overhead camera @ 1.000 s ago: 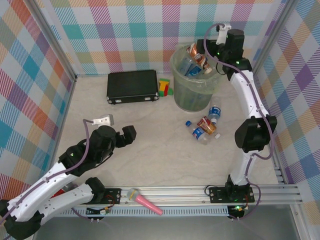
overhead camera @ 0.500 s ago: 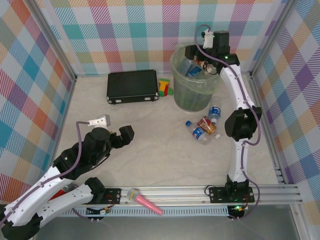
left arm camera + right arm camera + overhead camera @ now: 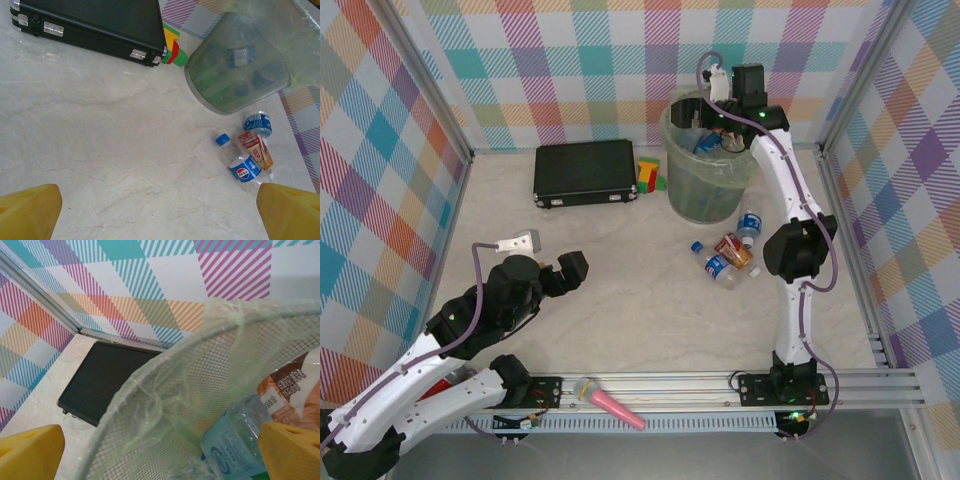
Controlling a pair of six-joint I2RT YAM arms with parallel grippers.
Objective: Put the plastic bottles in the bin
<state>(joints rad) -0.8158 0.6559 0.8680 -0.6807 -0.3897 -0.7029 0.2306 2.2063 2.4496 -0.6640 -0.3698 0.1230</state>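
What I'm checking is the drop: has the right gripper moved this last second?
Yes: the right gripper shifted left, from over the middle of the bin to over its left side.

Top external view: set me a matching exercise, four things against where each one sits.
1. flat black case
2. pink microphone-like stick
3. round pale-green plastic bin
4. crushed clear bottle with blue label

A. near edge of the table
B. on the table, nearer than the bin
C. at the back, left of the coloured blocks
D. at the back, right of the coloured blocks

Pairs: 1-C, 2-A, 3-D, 4-B
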